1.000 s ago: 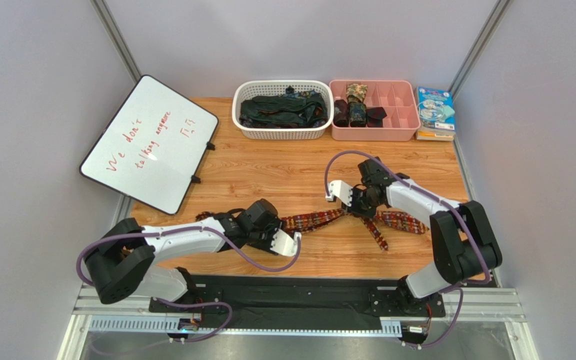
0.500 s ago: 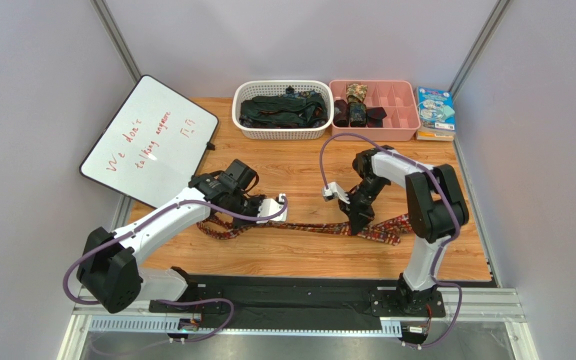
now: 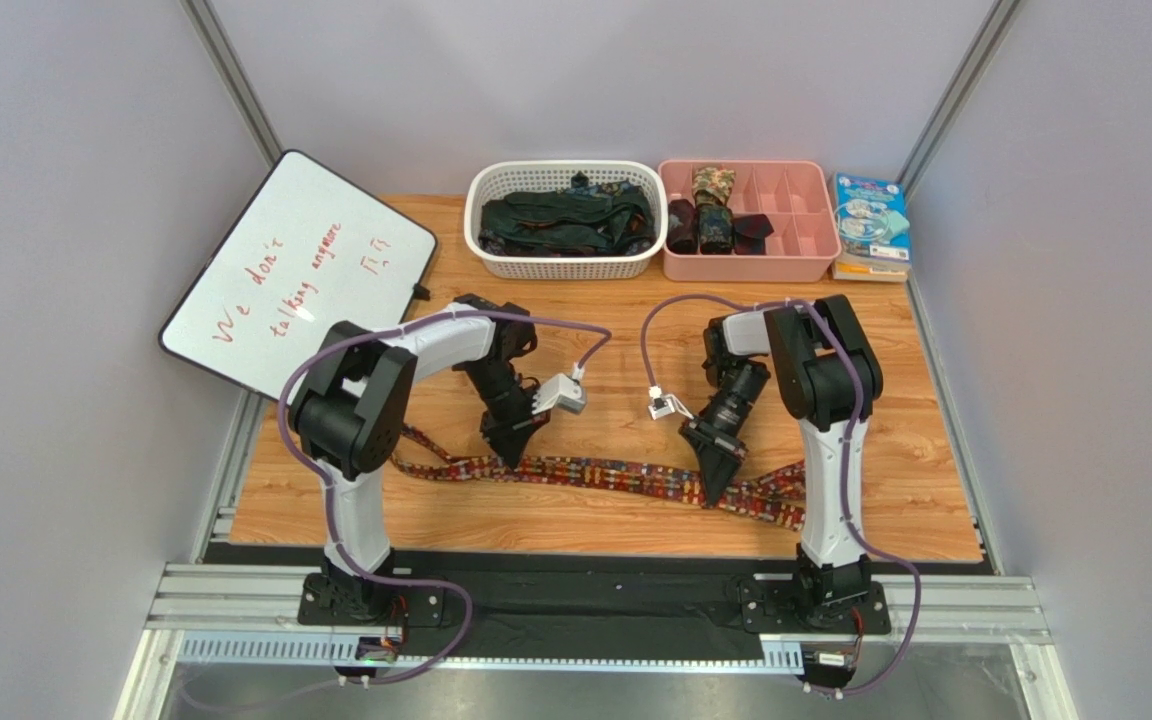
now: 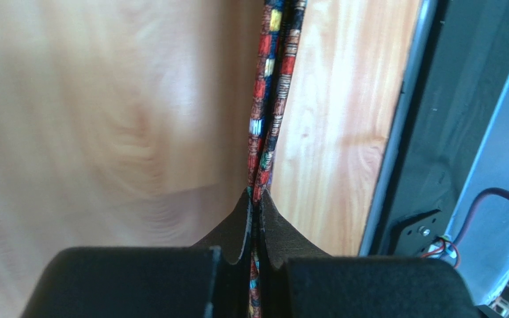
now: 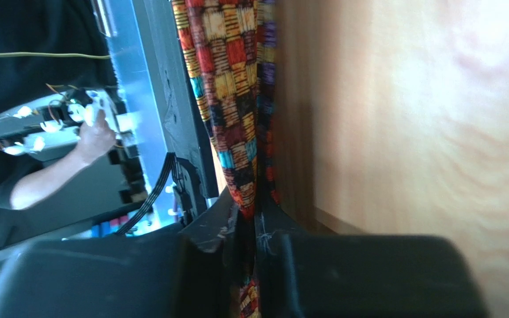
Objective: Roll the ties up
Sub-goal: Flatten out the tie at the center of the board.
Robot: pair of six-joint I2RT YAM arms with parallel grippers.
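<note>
Between grey walls [image 3: 71, 225] — wooden table [image 3: 612, 525], patterned tie [image 3: 612, 476] stretched across it.

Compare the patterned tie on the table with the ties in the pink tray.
The patterned tie is unrolled, stretched between the left gripper and right gripper; the rolled ties sit coiled in the pink tray. The patterned tie is red, orange and yellow; the rolled ties are dark or camouflage. Both are fabric neckties.

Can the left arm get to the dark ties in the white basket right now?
Probably not yet: the left tool is shut on the patterned tie near the front. Nothing stands between it and the white basket, so once it lets go, the dark ties look reachable.
</note>
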